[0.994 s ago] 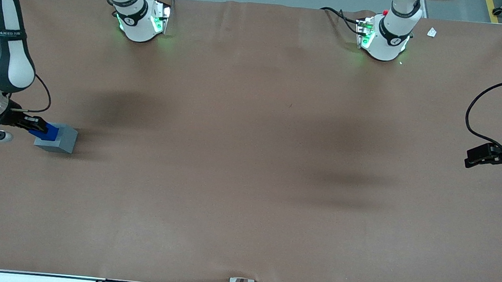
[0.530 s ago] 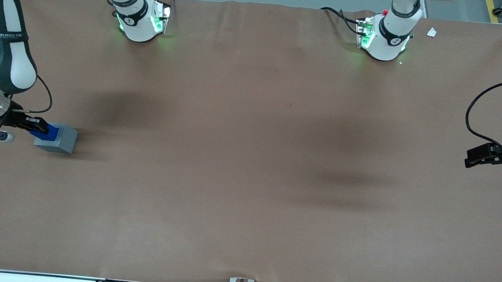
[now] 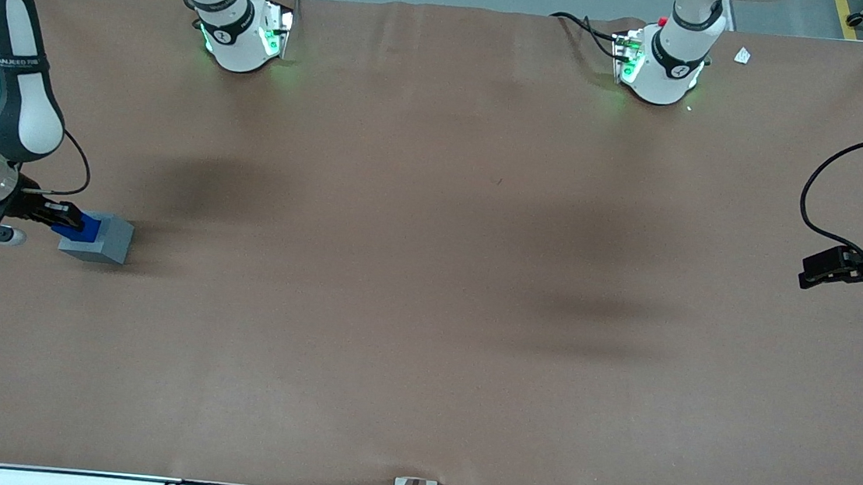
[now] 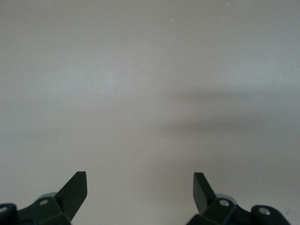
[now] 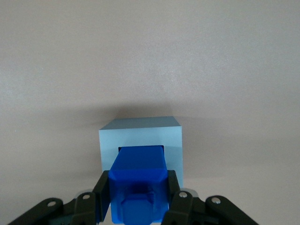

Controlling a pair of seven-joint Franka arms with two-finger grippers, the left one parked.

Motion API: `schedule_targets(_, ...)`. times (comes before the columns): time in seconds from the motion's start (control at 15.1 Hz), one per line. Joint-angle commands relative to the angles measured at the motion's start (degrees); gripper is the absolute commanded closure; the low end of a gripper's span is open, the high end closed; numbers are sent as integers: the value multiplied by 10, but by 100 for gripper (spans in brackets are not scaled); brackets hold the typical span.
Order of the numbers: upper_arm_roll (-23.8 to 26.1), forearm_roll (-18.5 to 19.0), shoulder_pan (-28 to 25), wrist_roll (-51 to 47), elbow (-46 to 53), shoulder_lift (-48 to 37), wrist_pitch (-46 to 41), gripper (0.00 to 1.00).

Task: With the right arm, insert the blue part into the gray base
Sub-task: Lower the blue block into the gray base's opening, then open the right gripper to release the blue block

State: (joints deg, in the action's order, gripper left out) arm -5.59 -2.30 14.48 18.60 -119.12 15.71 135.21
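Since a second ago I have sunk a little: my gripper (image 3: 67,223) sits lower against the gray base (image 3: 98,238), and less of the blue part (image 3: 83,226) shows above it than before, while the base itself has not shifted on the brown table (image 3: 429,273). My jaws are narrowed around the blue part (image 5: 138,183), one black finger (image 5: 104,194) pressed to each of its sides, its stud facing my wrist camera. The far end of the part has entered the square recess of the gray base (image 5: 140,140); the part fills that opening nearly edge to edge, with only a thin dark gap showing along the rim of the recess. In the front view all this sits at the middle left of the frame, at my working end of the table, close to the table's edge there. The base stands square on the cloth, with bare brown surface running from it toward the parked arm's end and toward the front camera.
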Motion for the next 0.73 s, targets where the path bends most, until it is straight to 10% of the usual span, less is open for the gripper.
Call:
schedule_targets(0.0,9,-12,6,10,6,-7,-2,12)
schedule_targets(0.66,14,-12,-31,-4,76,-59,-115,0)
